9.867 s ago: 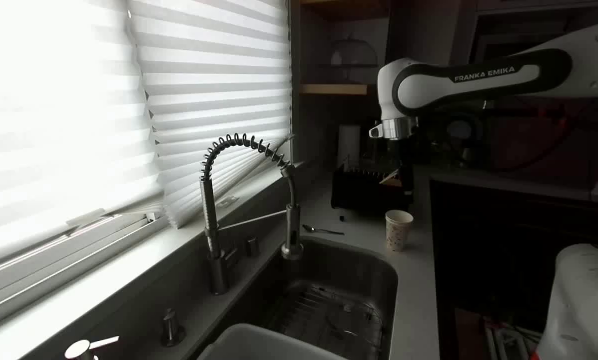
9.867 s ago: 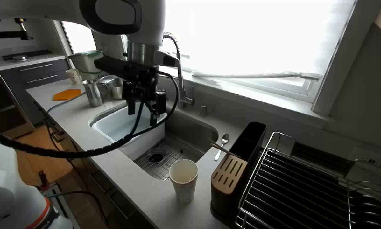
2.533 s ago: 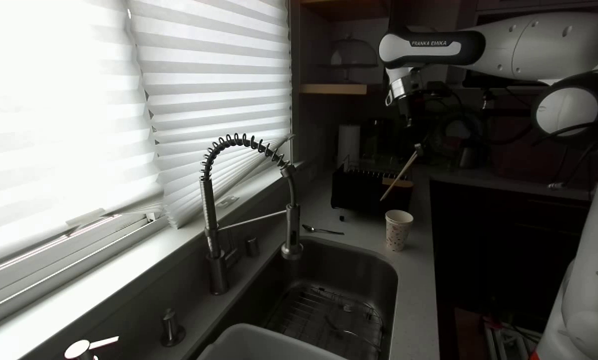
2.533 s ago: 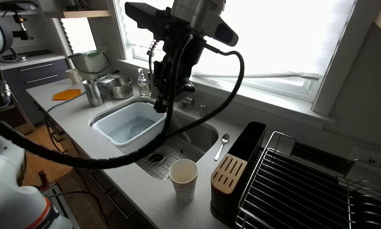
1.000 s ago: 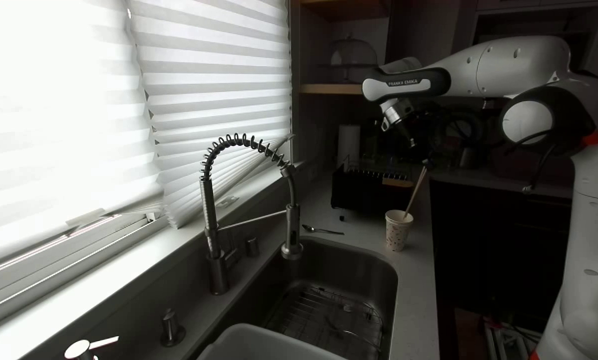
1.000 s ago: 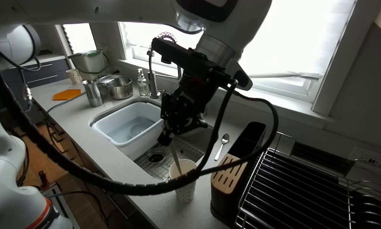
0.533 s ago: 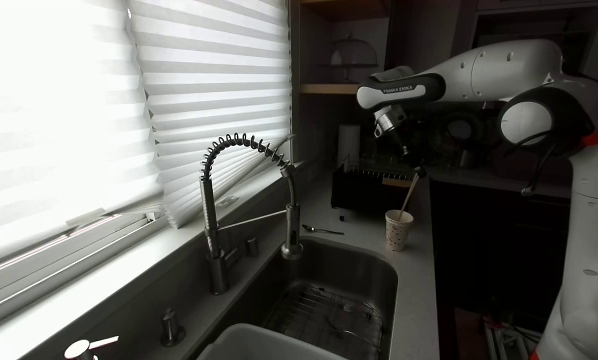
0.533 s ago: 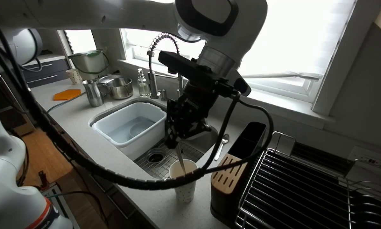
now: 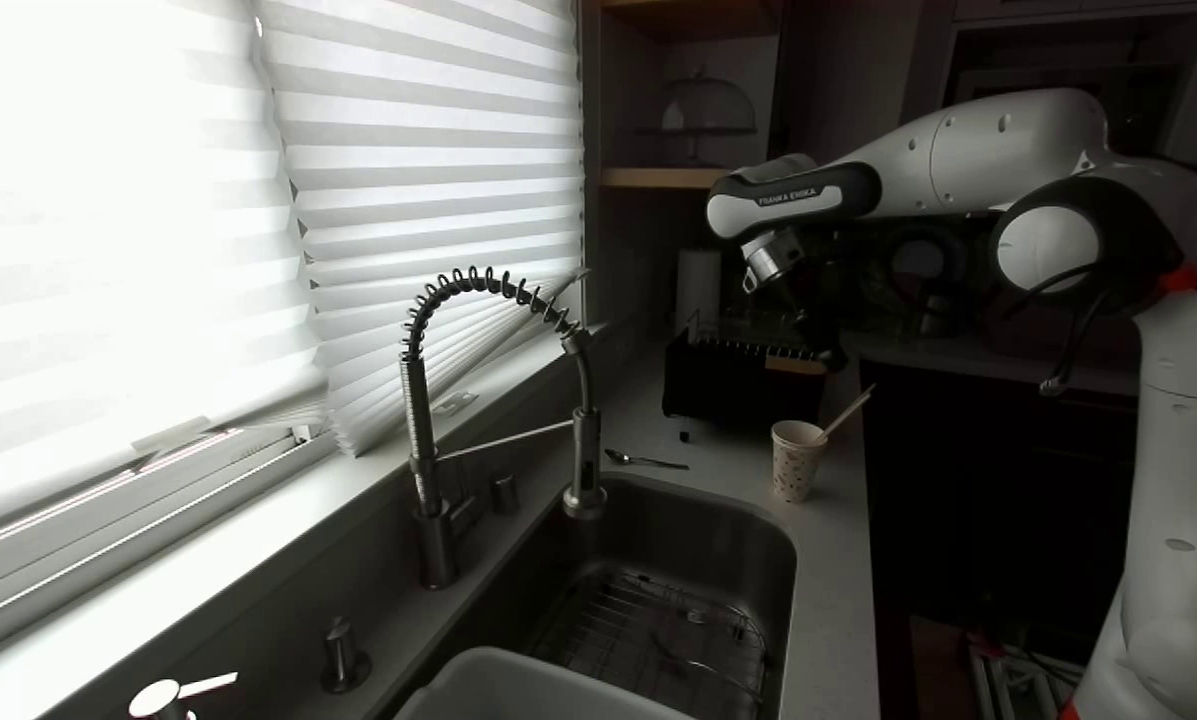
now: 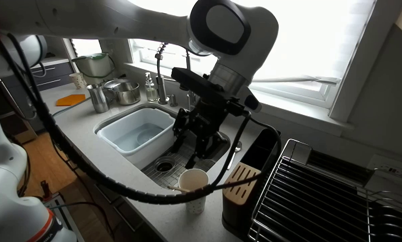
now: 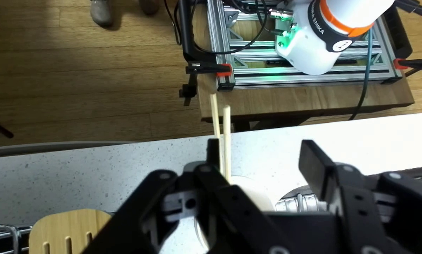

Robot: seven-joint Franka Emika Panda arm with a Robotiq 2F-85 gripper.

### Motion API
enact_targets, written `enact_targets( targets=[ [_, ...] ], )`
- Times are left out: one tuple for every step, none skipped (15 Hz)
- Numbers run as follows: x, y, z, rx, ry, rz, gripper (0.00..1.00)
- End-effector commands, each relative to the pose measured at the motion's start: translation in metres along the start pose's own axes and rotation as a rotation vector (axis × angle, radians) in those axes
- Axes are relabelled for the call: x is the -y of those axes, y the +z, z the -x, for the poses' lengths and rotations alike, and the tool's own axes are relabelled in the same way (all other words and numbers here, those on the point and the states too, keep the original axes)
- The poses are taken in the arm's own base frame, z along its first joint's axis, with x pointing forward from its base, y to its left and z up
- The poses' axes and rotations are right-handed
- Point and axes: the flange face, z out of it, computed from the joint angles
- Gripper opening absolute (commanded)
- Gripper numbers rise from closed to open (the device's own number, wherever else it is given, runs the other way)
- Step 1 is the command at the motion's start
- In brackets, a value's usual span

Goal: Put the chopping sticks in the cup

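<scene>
The white speckled cup [image 9: 796,465] stands upright on the counter by the sink corner; in an exterior view my cable crosses in front of it [image 10: 195,206]. The two thin light wooden chopping sticks [image 9: 846,412] stand in the cup and lean over its rim toward the counter's front edge; they also show in an exterior view [image 10: 177,189]. My gripper [image 10: 183,157] is open above the cup, its fingers spread apart. In the wrist view, the chopping sticks [image 11: 227,141] show beside the left finger of the gripper [image 11: 262,153], and the cup [image 11: 253,192] is partly hidden behind the fingers.
A black utensil holder with a slotted wooden top [image 10: 241,183] and a wire dish rack [image 10: 288,161] stand beside the cup. A spoon [image 9: 646,461] lies near the sink [image 9: 698,530]. A white tub [image 10: 147,158] sits in the sink. The coiled faucet [image 9: 418,420] rises behind.
The sticks came from the utensil holder to the cup in my gripper. Within the last half second the gripper opened, and the sticks tipped over against the cup's rim.
</scene>
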Motion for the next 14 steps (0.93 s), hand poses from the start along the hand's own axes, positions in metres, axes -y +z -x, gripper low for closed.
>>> enact_targets(
  targets=[
    [-0.001,0.005,-0.002,-0.022,0.027,-0.012,0.92],
    [-0.001,0.005,-0.001,-0.026,0.029,-0.01,0.99],
    [-0.001,0.004,-0.001,-0.038,0.027,-0.012,1.0],
    [0.0,0.001,-0.002,-0.066,0.015,-0.011,1.0],
    [0.001,-0.001,-0.002,-0.087,0.014,-0.006,1.0],
    [0.002,-0.005,-0.002,-0.115,0.01,-0.006,1.0],
    [0.003,-0.007,-0.002,-0.135,0.012,-0.005,1.0],
    [0.004,-0.01,-0.001,-0.153,0.016,-0.001,1.0],
    [0.004,-0.013,0.002,-0.173,0.02,0.001,1.0],
    [0.004,-0.016,0.004,-0.191,0.027,0.004,0.99],
    [0.005,-0.019,0.007,-0.208,0.032,0.007,1.0],
    [0.005,-0.022,0.012,-0.224,0.041,0.009,1.0],
    [0.006,-0.025,0.016,-0.236,0.046,0.012,1.0],
    [0.006,-0.028,0.021,-0.254,0.058,0.02,1.0]
  ],
)
